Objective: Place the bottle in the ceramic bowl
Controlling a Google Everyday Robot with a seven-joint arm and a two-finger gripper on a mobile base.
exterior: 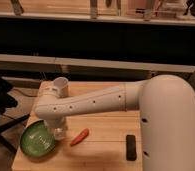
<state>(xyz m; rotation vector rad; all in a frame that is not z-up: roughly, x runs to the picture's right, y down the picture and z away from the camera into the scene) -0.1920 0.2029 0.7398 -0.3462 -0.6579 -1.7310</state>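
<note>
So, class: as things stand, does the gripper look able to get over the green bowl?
Probably yes. The gripper hangs at the bowl's right rim, and nothing stands between them; the orange pepper lies on the far side.

arm (91, 104): white, smooth, rounded | small dark dots along forearm | bulky white shoulder | hand (58, 131): low over table
</note>
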